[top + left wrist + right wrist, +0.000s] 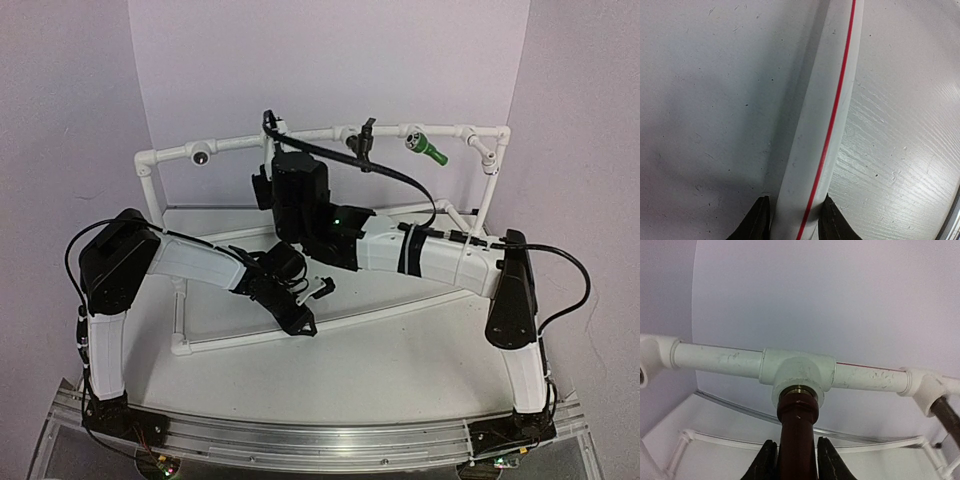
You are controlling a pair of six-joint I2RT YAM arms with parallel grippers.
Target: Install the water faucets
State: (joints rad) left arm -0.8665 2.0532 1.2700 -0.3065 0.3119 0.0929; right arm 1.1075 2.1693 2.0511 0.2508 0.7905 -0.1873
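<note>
Jutting from a tee socket [797,370] on the top rail [715,357] of the white pipe frame [150,160], the reddish-brown faucet [797,425] is clamped between the two dark fingers [765,462] of the right gripper [796,465], one pressed to each side of its body. A brass ring [797,388] shows where the faucet meets the socket's mouth; how deep it is seated cannot be told. From above, the right arm [430,255] reaches up to the rail and its wrist hides this faucet. Farther right along the top rail, the black faucet [366,135] stands at the rail with its lever up, and beyond it the green faucet [428,148] angles out from the rail, silvery mouth toward the rail. Left of the wrist on the same rail, a second tee socket [200,155] faces outward. Well below and in front of the top rail, the left gripper [795,225] is closed around a white pipe with a red stripe [825,125], a finger touching each side of it, the pipe lying low over the table [700,100]. The left arm [190,260] bends in from the frame's left end to reach that pipe.
</note>
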